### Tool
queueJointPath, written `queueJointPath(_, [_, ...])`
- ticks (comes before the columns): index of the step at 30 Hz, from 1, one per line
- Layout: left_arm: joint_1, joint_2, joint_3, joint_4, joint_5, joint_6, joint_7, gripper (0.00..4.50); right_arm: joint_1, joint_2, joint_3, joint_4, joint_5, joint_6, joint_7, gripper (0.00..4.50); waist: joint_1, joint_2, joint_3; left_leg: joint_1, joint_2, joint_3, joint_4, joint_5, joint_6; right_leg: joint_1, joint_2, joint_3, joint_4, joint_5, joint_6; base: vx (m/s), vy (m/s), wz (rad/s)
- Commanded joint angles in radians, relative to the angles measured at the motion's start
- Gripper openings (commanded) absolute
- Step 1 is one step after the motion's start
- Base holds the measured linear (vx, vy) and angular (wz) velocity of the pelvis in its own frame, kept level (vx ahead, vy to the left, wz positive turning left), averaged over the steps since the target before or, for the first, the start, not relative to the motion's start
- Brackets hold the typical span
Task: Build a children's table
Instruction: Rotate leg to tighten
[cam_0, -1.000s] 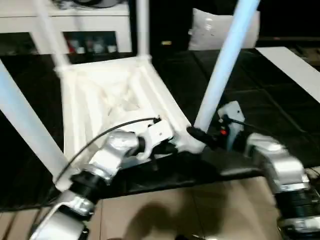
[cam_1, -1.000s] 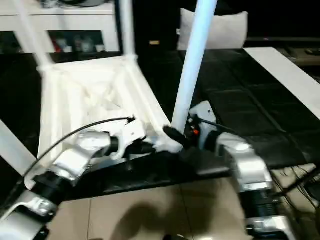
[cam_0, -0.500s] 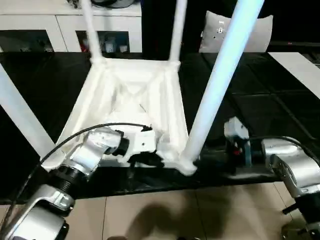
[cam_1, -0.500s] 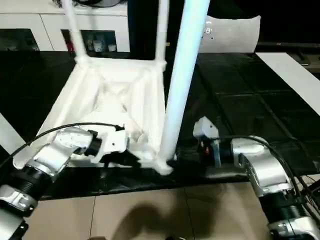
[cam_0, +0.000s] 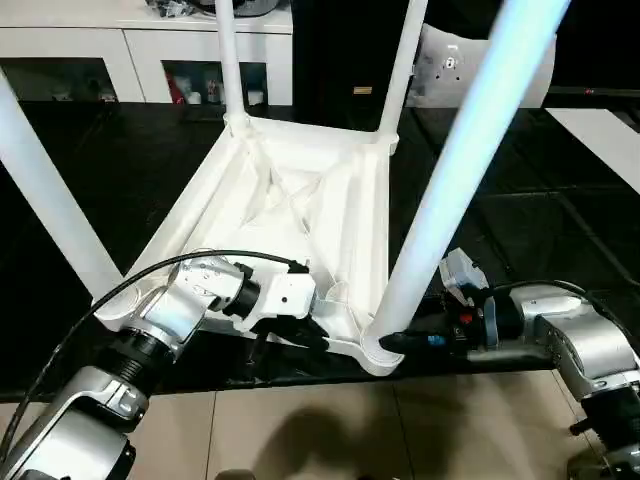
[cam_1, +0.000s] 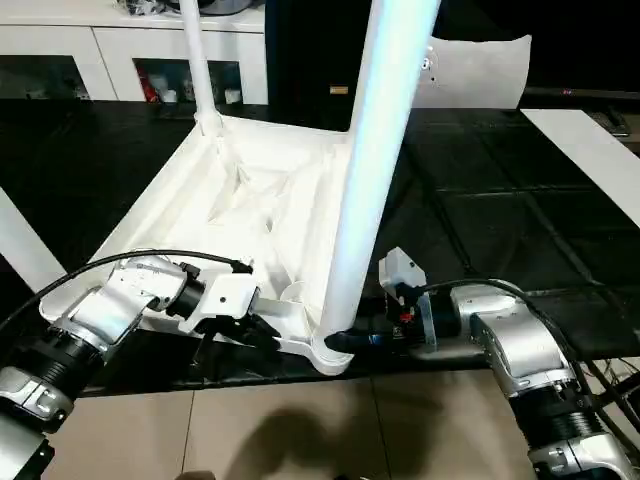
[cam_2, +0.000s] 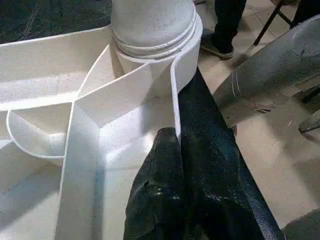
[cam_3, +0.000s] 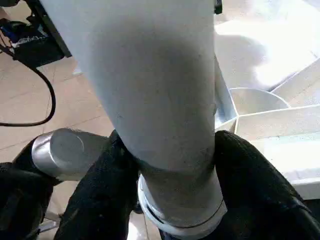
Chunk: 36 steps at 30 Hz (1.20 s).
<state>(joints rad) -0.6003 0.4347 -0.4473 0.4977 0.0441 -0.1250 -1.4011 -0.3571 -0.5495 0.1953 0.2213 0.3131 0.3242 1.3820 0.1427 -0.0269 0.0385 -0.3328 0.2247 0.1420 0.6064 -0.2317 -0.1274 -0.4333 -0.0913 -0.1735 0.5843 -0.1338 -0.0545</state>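
The white tabletop (cam_0: 300, 200) lies underside up on the black work table, ribs showing, with four white legs standing in its corner sockets. My left gripper (cam_0: 300, 335) is shut on the tabletop's near rim wall (cam_2: 172, 100), just beside the near right socket (cam_2: 152, 30). The black fingers (cam_3: 100, 195) of my right gripper (cam_0: 395, 342) sit on either side of the base of the near right leg (cam_0: 450, 190), shut on it right above the socket. That leg (cam_3: 155, 90) leans towards the head camera.
The tabletop's near right corner sits at the black work table's front edge (cam_0: 480, 362), with tiled floor (cam_0: 330, 420) below. A white cabinet with glass doors (cam_0: 100, 50) and a white cushion-like object (cam_0: 450, 60) stand behind. A white strip (cam_0: 600, 130) lies at the far right.
The tabletop has turned on the work table, its far end swinging to the right. Both grippers stay at the near right corner. The right fingers now reach closer to the leg base than half a second ago.
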Motion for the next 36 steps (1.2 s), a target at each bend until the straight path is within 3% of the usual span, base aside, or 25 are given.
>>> queueJointPath(1, [-0.012, -0.008, -0.035, -0.003, 0.015, -0.020, -0.038, 0.00, -0.012, -0.006, -0.001, -0.007, 0.012, 0.009, 0.017, 2.36, -0.005, -0.008, -0.074, -0.023, -0.002, 0.024, -0.059, -0.033, 0.077, 0.092, -0.049, 0.059, -0.069, -0.349, -0.011, 0.000, 0.000, 0.00])
queueJointPath(4, [-0.013, -0.008, -0.035, -0.001, 0.015, -0.021, -0.039, 0.00, -0.009, -0.009, 0.000, -0.012, 0.017, 0.019, 0.024, 2.21, -0.005, -0.007, -0.074, -0.022, -0.001, 0.024, -0.060, -0.037, 0.074, 0.091, -0.049, 0.058, -0.072, -0.362, -0.005, 0.000, 0.000, 0.00])
queueJointPath(8, [0.009, -0.042, 0.013, -0.041, -0.026, 0.120, 0.028, 0.00, 0.039, 0.022, -0.041, -0.089, 0.102, 0.104, -0.002, 2.04, -0.002, -0.007, -0.073, -0.022, 0.001, 0.025, -0.060, -0.032, 0.073, 0.091, -0.049, 0.059, -0.072, -0.352, -0.010, 0.000, 0.000, 0.00])
queueJointPath(9, [0.011, -0.048, 0.020, -0.054, -0.029, 0.155, 0.048, 0.00, 0.042, 0.039, -0.048, -0.099, 0.102, 0.114, -0.038, 2.03, -0.001, -0.001, -0.074, -0.021, 0.001, 0.024, -0.061, -0.033, 0.069, 0.091, -0.050, 0.059, -0.069, -0.352, -0.013, 0.000, 0.000, 0.00])
queueJointPath(11, [0.013, -0.079, 0.045, -0.090, -0.027, 0.269, 0.136, 0.00, 0.023, 0.114, -0.068, -0.096, 0.039, 0.149, -0.245, 2.02, -0.011, -0.004, -0.070, -0.021, -0.002, 0.025, -0.061, -0.049, 0.051, 0.089, -0.047, 0.055, -0.077, -0.385, 0.000, 0.000, 0.000, 0.00])
queueJointPath(12, [0.013, -0.079, 0.045, -0.090, -0.027, 0.269, 0.136, 0.00, 0.023, 0.114, -0.068, -0.096, 0.039, 0.149, -0.245, 2.01, -0.011, -0.004, -0.070, -0.021, -0.002, 0.025, -0.061, -0.049, 0.051, 0.089, -0.047, 0.055, -0.077, -0.385, 0.000, 0.000, 0.000, 0.00])
queueJointPath(14, [0.009, -0.109, 0.060, -0.097, -0.022, 0.321, 0.198, 0.00, 0.003, 0.161, -0.081, -0.077, 0.000, 0.156, -0.363, 2.01, -0.032, -0.006, -0.065, -0.021, -0.020, 0.027, -0.055, -0.110, 0.030, 0.085, -0.040, 0.031, -0.106, -0.512, 0.071, 0.000, 0.000, 0.00])
queueJointPath(16, [0.001, -0.153, 0.078, -0.094, -0.010, 0.367, 0.281, 0.00, -0.020, 0.218, -0.105, -0.057, -0.030, 0.183, -0.493, 1.98, -0.051, 0.001, -0.067, -0.023, -0.020, 0.023, -0.053, -0.133, 0.037, 0.089, -0.038, 0.018, -0.119, -0.534, 0.099, 0.000, 0.000, 0.00])
queueJointPath(17, [-0.004, -0.173, 0.086, -0.091, -0.003, 0.385, 0.322, 0.00, -0.030, 0.244, -0.117, -0.050, -0.044, 0.198, -0.554, 1.97, -0.068, -0.001, -0.066, -0.031, -0.019, 0.020, -0.053, -0.137, 0.036, 0.093, -0.036, 0.011, -0.122, -0.523, 0.109, 0.000, 0.000, 0.00])
queueJointPath(19, [-0.031, -0.244, 0.116, -0.065, 0.013, 0.444, 0.456, 0.00, -0.059, 0.329, -0.166, -0.026, -0.090, 0.227, -0.763, 1.96, -0.088, 0.004, -0.070, -0.026, -0.018, 0.018, -0.050, -0.158, 0.039, 0.091, -0.037, 0.002, -0.131, -0.525, 0.115, 0.000, 0.000, 0.00])
queueJointPath(20, [-0.043, -0.273, 0.130, -0.051, 0.013, 0.461, 0.504, 0.00, -0.069, 0.355, -0.178, -0.017, -0.107, 0.222, -0.827, 1.96, -0.100, 0.006, -0.070, -0.028, -0.015, 0.016, -0.052, -0.160, 0.043, 0.094, -0.036, -0.002, -0.134, -0.514, 0.105, 0.000, 0.000, 0.00])
queueJointPath(22, [-0.060, -0.308, 0.139, -0.028, 0.027, 0.469, 0.569, 0.00, -0.079, 0.390, -0.192, -0.005, -0.116, 0.216, -0.894, 1.96, -0.108, 0.010, -0.074, -0.025, -0.008, 0.012, -0.055, -0.158, 0.054, 0.099, -0.044, 0.000, -0.133, -0.479, 0.088, 0.000, 0.000, 0.00])
queueJointPath(24, [-0.070, -0.334, 0.126, -0.008, 0.056, 0.451, 0.617, 0.00, -0.079, 0.421, -0.201, 0.001, -0.100, 0.178, -0.905, 1.96, -0.109, 0.020, -0.074, -0.019, 0.009, 0.008, -0.064, -0.142, 0.067, 0.099, -0.055, 0.007, -0.127, -0.415, 0.038, 0.000, 0.000, 0.00])
queueJointPath(25, [-0.071, -0.337, 0.124, -0.007, 0.060, 0.445, 0.623, 0.00, -0.075, 0.417, -0.193, -0.002, -0.107, 0.170, -0.900, 1.96, -0.105, 0.016, -0.075, -0.019, 0.008, 0.010, -0.063, -0.130, 0.066, 0.100, -0.059, 0.013, -0.118, -0.384, 0.014, 0.000, 0.000, 0.00])
queueJointPath(26, [-0.071, -0.339, 0.124, -0.007, 0.062, 0.444, 0.626, 0.00, -0.073, 0.416, -0.190, -0.003, -0.111, 0.169, -0.901, 2.30, -0.105, 0.016, -0.075, -0.019, 0.008, 0.010, -0.063, -0.130, 0.066, 0.100, -0.059, 0.013, -0.118, -0.384, 0.014, 0.000, 0.000, 0.00])
queueJointPath(27, [-0.068, -0.339, 0.117, -0.012, 0.068, 0.443, 0.622, 0.00, -0.066, 0.414, -0.183, -0.010, -0.115, 0.165, -0.893, 2.64, -0.102, 0.011, -0.077, -0.022, 0.003, 0.014, -0.064, -0.089, 0.073, 0.101, -0.058, 0.023, -0.104, -0.350, -0.014, 0.000, 0.000, 0.00])
queueJointPath(29, [-0.061, -0.338, 0.110, -0.025, 0.080, 0.450, 0.619, 0.00, -0.054, 0.418, -0.183, -0.025, -0.117, 0.174, -0.883, 2.66, -0.095, 0.011, -0.080, -0.023, 0.003, 0.016, -0.062, -0.042, 0.088, 0.099, -0.060, 0.031, -0.093, -0.313, -0.040, 0.000, 0.000, 0.00])
queueJointPath(33, [-0.049, -0.300, 0.107, -0.033, 0.079, 0.421, 0.588, 0.00, -0.025, 0.382, -0.194, -0.049, -0.096, 0.142, -0.821, 3.14, -0.080, 0.012, -0.085, -0.025, 0.006, 0.015, -0.058, 0.044, 0.119, 0.102, -0.060, 0.040, -0.070, -0.196, -0.075, 0.000, 0.000, 0.00])
queueJointPath(35, [-0.041, -0.269, 0.094, -0.026, 0.071, 0.365, 0.545, 0.00, -0.016, 0.334, -0.185, -0.058, -0.079, 0.119, -0.748, 3.14, -0.073, 0.008, -0.083, -0.029, 0.001, 0.017, -0.055, 0.044, 0.128, 0.103, -0.059, 0.042, -0.065, -0.183, -0.084, 0.000, 0.000, 0.00])
queueJointPath(36, [-0.041, -0.269, 0.094, -0.026, 0.071, 0.365, 0.545, 0.00, -0.016, 0.334, -0.185, -0.058, -0.079, 0.119, -0.748, 3.37, -0.073, 0.008, -0.083, -0.029, 0.001, 0.017, -0.055, 0.044, 0.128, 0.103, -0.059, 0.042, -0.065, -0.183, -0.084, 0.000, 0.000, 0.00])
